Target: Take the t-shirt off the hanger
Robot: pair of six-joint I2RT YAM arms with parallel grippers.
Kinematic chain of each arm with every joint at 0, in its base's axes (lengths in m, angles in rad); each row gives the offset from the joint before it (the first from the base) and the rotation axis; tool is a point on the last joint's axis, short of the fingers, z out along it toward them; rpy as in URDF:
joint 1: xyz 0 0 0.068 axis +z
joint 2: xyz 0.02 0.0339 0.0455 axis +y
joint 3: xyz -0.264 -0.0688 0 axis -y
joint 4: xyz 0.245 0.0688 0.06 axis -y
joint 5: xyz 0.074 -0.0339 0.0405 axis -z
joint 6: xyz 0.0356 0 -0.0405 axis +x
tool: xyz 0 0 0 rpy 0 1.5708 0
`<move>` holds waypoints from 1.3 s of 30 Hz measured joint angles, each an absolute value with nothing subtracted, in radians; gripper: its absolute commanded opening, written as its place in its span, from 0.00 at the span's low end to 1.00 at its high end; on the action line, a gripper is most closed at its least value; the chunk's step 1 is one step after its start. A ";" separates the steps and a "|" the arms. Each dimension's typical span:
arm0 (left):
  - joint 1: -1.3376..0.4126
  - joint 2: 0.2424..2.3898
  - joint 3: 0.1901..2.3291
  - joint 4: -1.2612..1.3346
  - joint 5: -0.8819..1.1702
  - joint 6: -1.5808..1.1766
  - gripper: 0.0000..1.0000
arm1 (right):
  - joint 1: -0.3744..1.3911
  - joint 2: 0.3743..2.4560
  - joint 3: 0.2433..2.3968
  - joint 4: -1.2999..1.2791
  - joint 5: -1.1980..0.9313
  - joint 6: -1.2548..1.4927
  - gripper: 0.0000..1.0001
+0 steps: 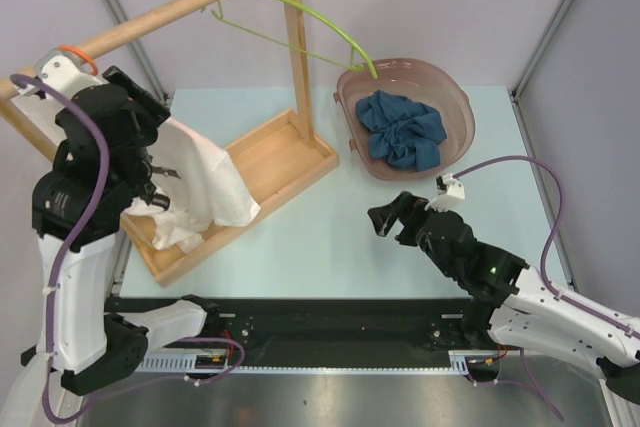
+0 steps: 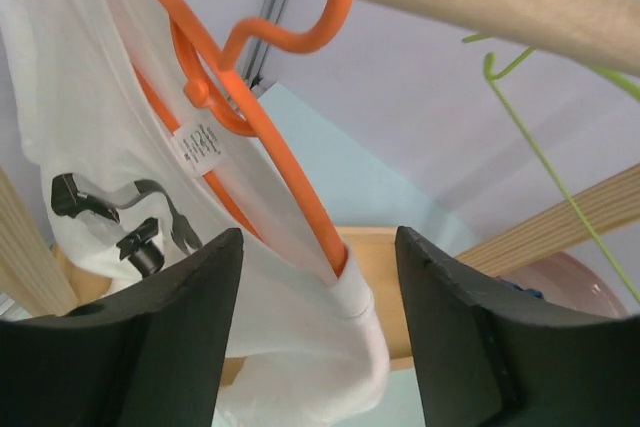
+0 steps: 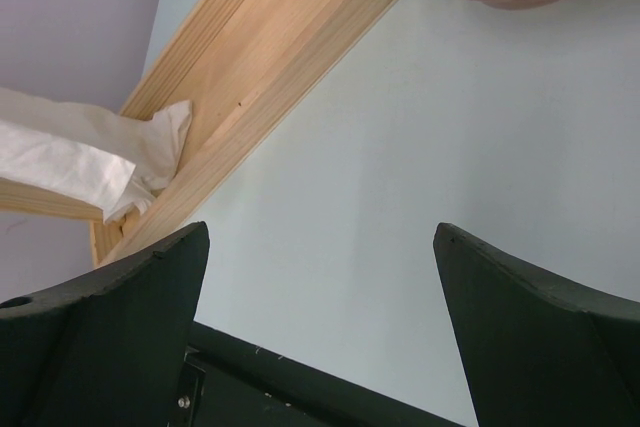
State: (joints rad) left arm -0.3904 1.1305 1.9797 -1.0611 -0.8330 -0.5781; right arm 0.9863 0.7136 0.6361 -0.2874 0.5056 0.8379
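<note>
the left end effector [image 2: 318, 239] is spread around the white shirt [image 2: 90, 127] on the orange hanger [image 2: 301, 197], and the right end effector [image 3: 320, 237] is spread wide above the surface [image 3: 420, 127].

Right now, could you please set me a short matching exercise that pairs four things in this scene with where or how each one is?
Things:
1. white t-shirt
2. green hanger
3. blue cloth
4. right claw

Places or states:
a. crumpled in the pink basin
b. open, holding nothing
c. draped on the orange hanger
d. hanging bare from the wooden rail

Pairs: 1-c, 2-d, 3-a, 4-b.
</note>
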 measured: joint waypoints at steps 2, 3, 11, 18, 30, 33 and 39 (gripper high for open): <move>-0.379 1.141 1.957 -1.067 -0.838 -0.590 0.74 | 0.986 0.703 0.636 -0.288 0.509 0.838 1.00; -0.374 1.148 1.948 -1.067 -0.845 -0.598 0.74 | 0.986 0.701 0.636 -0.287 0.509 0.838 0.99; -0.328 1.161 1.881 -1.027 -0.923 -0.612 0.67 | 0.986 0.692 0.636 -0.302 0.513 0.838 1.00; -0.297 1.150 1.791 -0.945 -0.929 -0.605 0.29 | 0.986 0.680 0.636 -0.310 0.516 0.838 1.00; -0.292 1.127 1.827 -0.881 -0.910 -0.506 0.00 | 0.986 0.669 0.636 -0.324 0.517 0.839 0.99; -0.291 1.117 1.839 -0.899 -0.868 -0.490 0.00 | 0.986 0.675 0.636 -0.324 0.517 0.839 1.00; -0.290 1.021 1.773 -0.826 -0.709 -0.480 0.00 | 0.986 0.687 0.636 -0.324 0.516 0.842 1.00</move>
